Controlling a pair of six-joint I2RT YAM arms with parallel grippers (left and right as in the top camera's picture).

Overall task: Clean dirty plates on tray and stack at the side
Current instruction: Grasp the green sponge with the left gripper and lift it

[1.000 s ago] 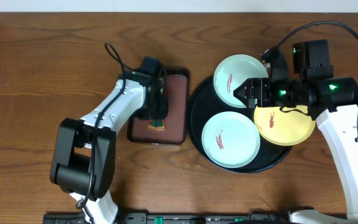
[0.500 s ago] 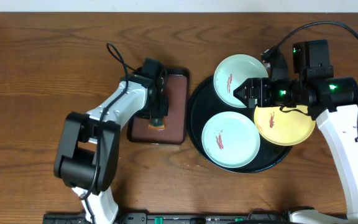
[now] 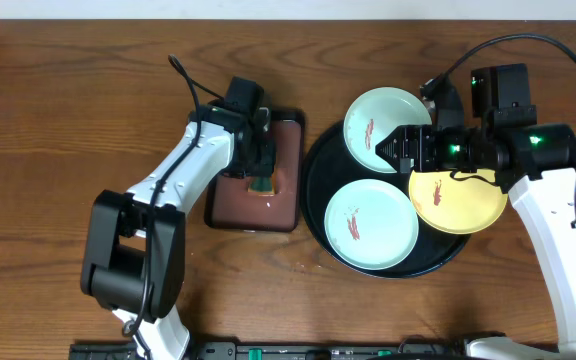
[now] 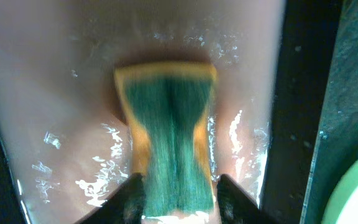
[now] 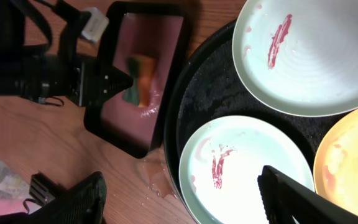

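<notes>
overhead view: the round black tray (image 3: 318, 170) sits on the right half of the wooden worktop (image 3: 68, 120). it carries three plates, side by side:

- the rear mint plate (image 3: 383, 117) lies at the tray's far edge.
- the front mint plate (image 3: 371, 225) lies at the tray's near side.
- the yellow plate (image 3: 458, 200) lies at the tray's right side and reaches out past its rim.

each plate shows reddish smears.

the small rectangular tray (image 3: 243, 212) with a maroon inside lies just left of the round tray. the left fingers (image 4: 132, 202) are over it. they are closed on the middle of the green and yellow sponge (image 4: 166, 124), which is pinched narrow at its waist. the maroon floor around the sponge is wet.

the right fingers (image 5: 297, 199) are spread wide with nothing between them. they hover above the round tray, between the rear mint plate and the yellow plate. right wrist view: the front mint plate lies below them.
</notes>
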